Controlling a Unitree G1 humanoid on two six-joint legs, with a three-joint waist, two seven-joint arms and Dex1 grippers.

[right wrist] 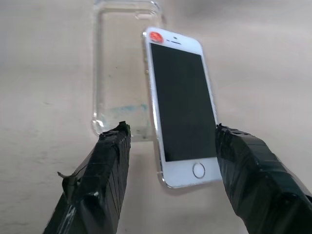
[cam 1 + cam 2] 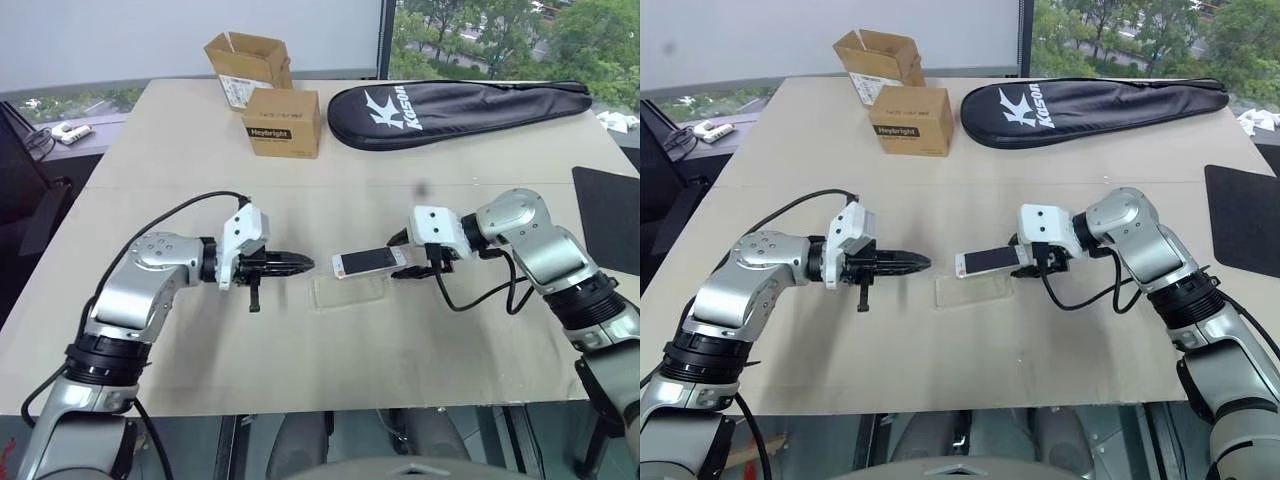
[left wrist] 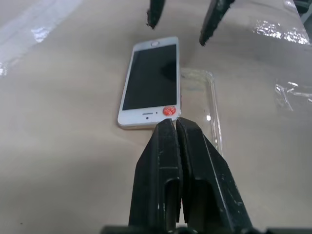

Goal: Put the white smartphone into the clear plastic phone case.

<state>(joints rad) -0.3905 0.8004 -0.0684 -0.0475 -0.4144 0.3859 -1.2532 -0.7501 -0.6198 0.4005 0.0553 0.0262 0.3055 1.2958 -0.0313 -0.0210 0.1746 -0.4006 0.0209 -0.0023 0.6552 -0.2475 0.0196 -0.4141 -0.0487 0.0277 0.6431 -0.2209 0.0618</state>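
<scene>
- white smartphone [image 2: 367, 262] sits screen up mid-table [image 2: 330, 360], its long edge overlapping the rim of the clear plastic phone case [image 2: 349, 291], not seated in it
- right end effector [image 1: 170, 146] is released, fingers spread either side of the phone's home-button end, not pinching it
- left end effector [image 3: 175, 127] is clenched on nothing, tips just beside the phone's other end

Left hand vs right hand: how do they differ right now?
The left hand has its black fingers pressed together; the right hand has them spread apart. The left hand is empty, its tip close to the end of the white smartphone that bears a red sticker; the right hand straddles the phone's home-button end, though a firm grip cannot be confirmed. Both point inward toward the ends of the phone.
</scene>
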